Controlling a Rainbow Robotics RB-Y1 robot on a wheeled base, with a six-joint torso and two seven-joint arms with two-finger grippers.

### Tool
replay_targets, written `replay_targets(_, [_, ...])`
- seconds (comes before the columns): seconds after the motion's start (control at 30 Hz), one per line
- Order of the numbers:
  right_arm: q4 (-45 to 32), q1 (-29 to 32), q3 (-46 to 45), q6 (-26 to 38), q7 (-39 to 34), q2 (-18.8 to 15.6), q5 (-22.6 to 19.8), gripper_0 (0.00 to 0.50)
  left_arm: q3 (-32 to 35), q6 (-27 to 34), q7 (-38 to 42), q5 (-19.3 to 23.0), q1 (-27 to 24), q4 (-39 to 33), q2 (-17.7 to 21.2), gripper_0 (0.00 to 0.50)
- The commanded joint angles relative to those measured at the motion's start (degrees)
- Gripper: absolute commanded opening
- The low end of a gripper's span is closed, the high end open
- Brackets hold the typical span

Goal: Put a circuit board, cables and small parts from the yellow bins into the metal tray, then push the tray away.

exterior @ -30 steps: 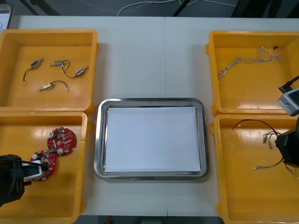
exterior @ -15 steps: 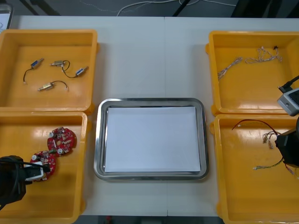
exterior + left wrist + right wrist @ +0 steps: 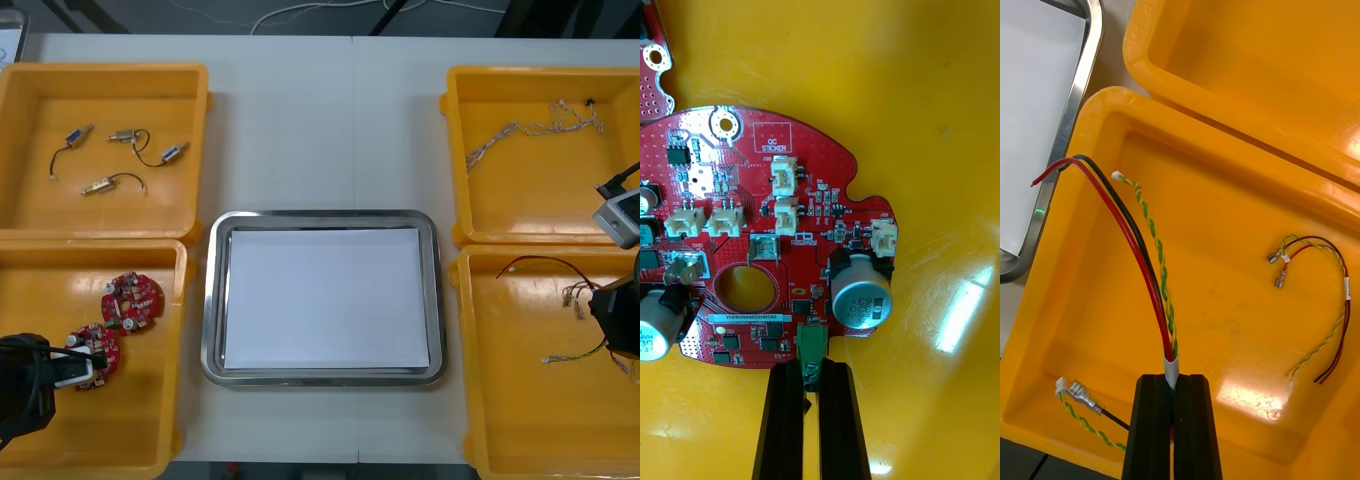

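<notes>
Front view: metal tray (image 3: 212, 300) empty, nothing delivered. Left gripper (image 3: 811, 367) pinching circuit board (image 3: 767, 247), near-left bin (image 3: 150, 420). Right gripper (image 3: 1172, 379) pinching cable (image 3: 1150, 262), near-right bin (image 3: 530, 420). Small parts, push outstanding.

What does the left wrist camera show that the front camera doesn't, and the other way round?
Left wrist view: the left gripper with fingers shut on a green tab at the circuit board's edge, and the board's white connectors. Front view: the layout, with the metal tray, four yellow bins, small parts in the far left one, and the right arm over the near right bin. Both: the gripped board inside the near left bin. The right wrist view has the right gripper shut on cables.
</notes>
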Motion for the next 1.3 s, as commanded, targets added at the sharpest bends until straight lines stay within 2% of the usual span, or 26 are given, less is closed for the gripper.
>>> replay_targets(0.03, [-1.7,-1.0,0.4,0.2,2.6,-1.9,0.3,0.000,-0.4,-0.5,2.8,0.4,-0.2,0.0,-1.1,0.000])
replay_targets(0.63, [-1.7,-1.0,0.4,0.2,2.6,-1.9,0.3,0.000,8.4,5.0,2.8,5.3,-0.9,-0.1,-1.1,0.000])
replay_targets(1.1, [-1.7,-1.0,0.4,0.2,2.6,-1.9,0.3,0.000,14.6,14.6,2.8,8.7,-5.6,-3.7,-2.2,0.000])
replay_targets(1.3, [-1.7,-1.0,0.4,0.2,2.6,-1.9,0.3,0.000,15.8,18.5,11.2,10.1,-7.7,-5.8,-2.2,0.000])
